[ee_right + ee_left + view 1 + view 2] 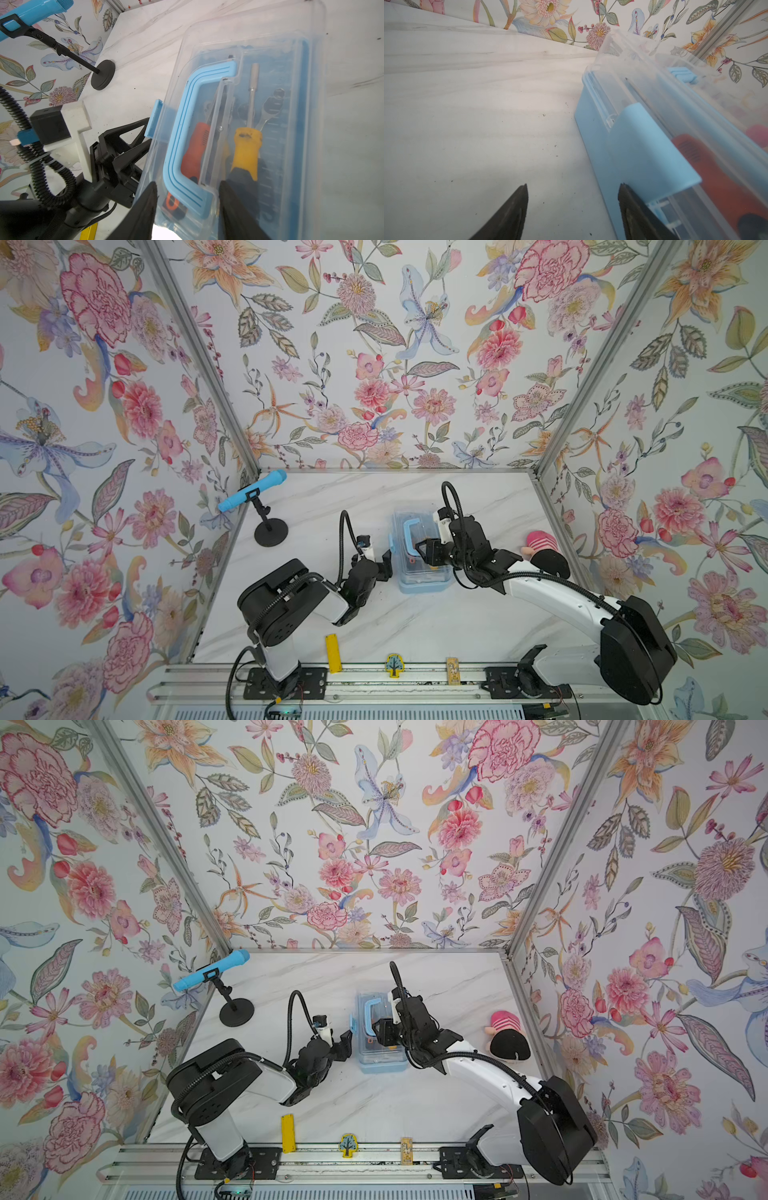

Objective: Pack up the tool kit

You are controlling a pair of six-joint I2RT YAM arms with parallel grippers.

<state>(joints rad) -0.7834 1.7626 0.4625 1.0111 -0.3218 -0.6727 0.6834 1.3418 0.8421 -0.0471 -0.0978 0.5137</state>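
**Lid lowered, side latch not yet snapped**

The tool kit (424, 587) is stood on the bench (415, 626) between the two arms, with its clear lid (249, 31) lowered over the blue base. Through the lid an orange screwdriver (195, 149), a yellow screwdriver (247, 151) and a ratchet wrench (270, 108) are seen lying inside, so packing is judged nearly done.

The right tool (188, 186) is held over the lid with its jaws parted, one on either side of the near end of the blue handle (178, 116), which lies flat. Nothing is seen to be pinched by it. The pose is judged to press the lid down and steady the box.

The left tool (574, 193) is set at the box's side, released and empty, with one fingertip (625, 199) touching the lower edge of the blue latch (652, 149). In the right wrist view the latch appears flared outward, so a push to snap it home is judged to be the step in hand.
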